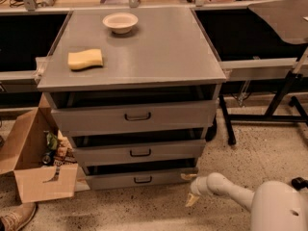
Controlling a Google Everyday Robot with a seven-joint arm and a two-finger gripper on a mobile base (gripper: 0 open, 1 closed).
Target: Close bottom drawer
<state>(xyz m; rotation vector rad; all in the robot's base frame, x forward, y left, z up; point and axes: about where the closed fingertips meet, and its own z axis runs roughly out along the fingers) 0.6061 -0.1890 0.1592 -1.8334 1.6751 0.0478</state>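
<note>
The grey cabinet (134, 61) has three drawers, all pulled out a little. The bottom drawer (110, 181) is the lowest, with the slimmest front and a small dark pull handle (143, 179); a dark gap shows above its front. My gripper (188, 189) is low near the floor, just right of the bottom drawer's right front corner. Its two tan fingers (191, 200) are spread apart and hold nothing. The upper finger is close to the drawer's corner; I cannot tell if it touches.
A yellow sponge (85, 59) and a white bowl (120, 22) sit on the cabinet top. An open cardboard box (33, 177) with clutter stands on the floor to the left. Black table legs (269, 109) stand to the right. A shoe (17, 218) is at the bottom left.
</note>
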